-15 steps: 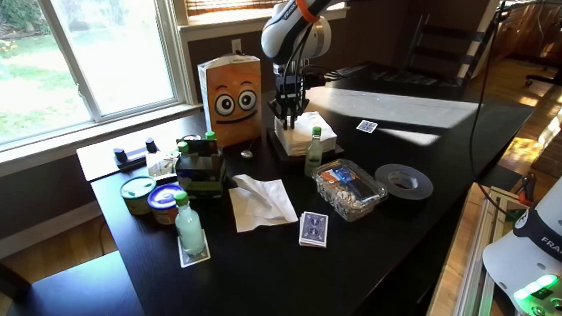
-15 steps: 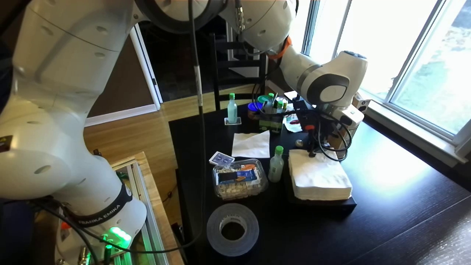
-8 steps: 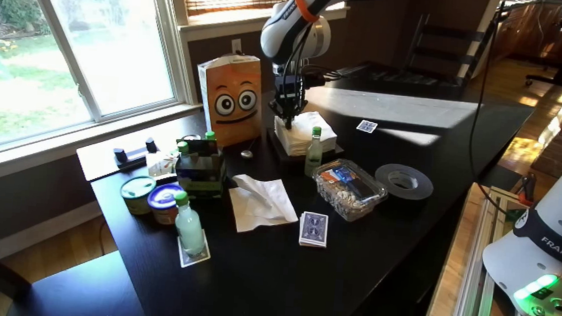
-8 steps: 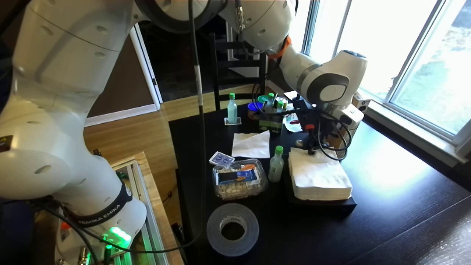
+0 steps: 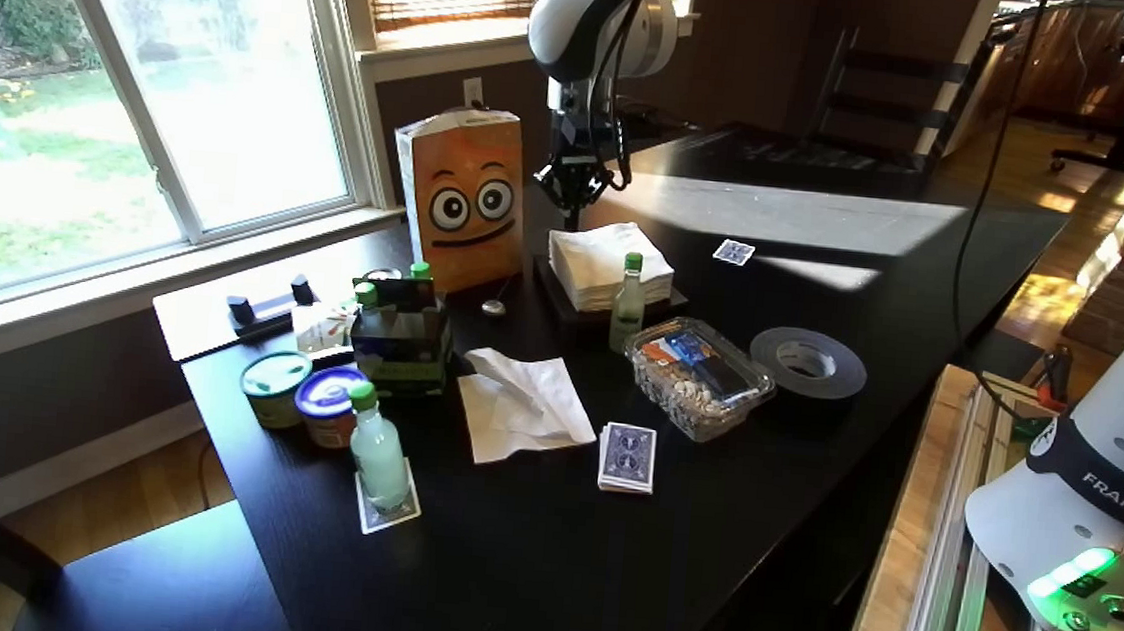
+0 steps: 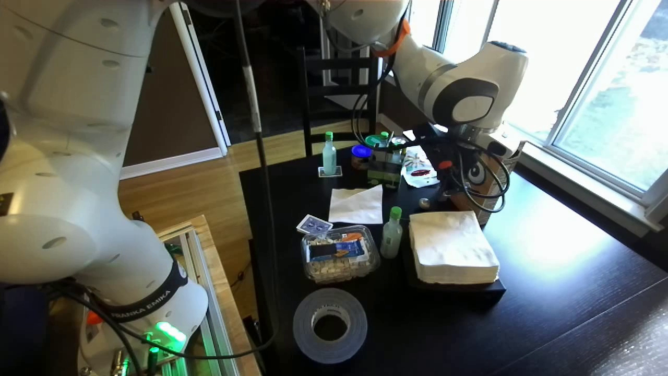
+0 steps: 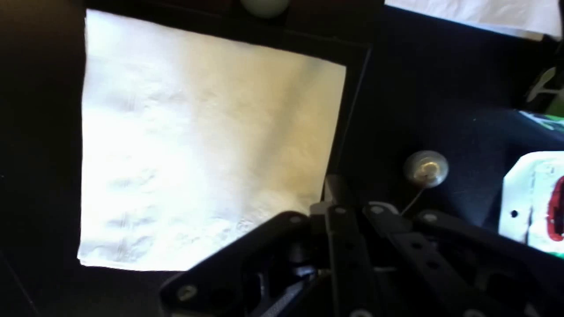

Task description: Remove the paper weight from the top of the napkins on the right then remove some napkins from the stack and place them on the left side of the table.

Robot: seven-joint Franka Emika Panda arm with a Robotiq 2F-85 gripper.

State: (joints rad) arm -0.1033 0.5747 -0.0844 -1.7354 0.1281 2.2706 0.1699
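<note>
The napkins (image 5: 617, 252) form a neat square white stack on a dark base, also plain in an exterior view (image 6: 454, 245) and in the wrist view (image 7: 176, 132). Nothing rests on top of them. My gripper (image 5: 571, 220) points down above the stack's edge nearest the face box, apart from the paper. In the wrist view its fingertips (image 7: 337, 189) are together with nothing visible between them. The paper weight, a small silver knob on a thin rod (image 7: 426, 168), lies on the black table (image 5: 543, 555) beside the stack.
A crumpled white sheet (image 5: 525, 408) lies mid-table. The face box (image 5: 471, 203) stands close beside the gripper. A green-capped bottle (image 5: 628, 306) stands against the stack. Nearby are a clear plastic tray (image 5: 699, 379), a tape roll (image 5: 807, 363), cards (image 5: 627, 457) and a bottle carrier (image 5: 402, 338).
The gripper's fingers closed at the stack's edge, then the gripper rose off the napkins and drew slightly toward the face box. The stack has stayed in place.
</note>
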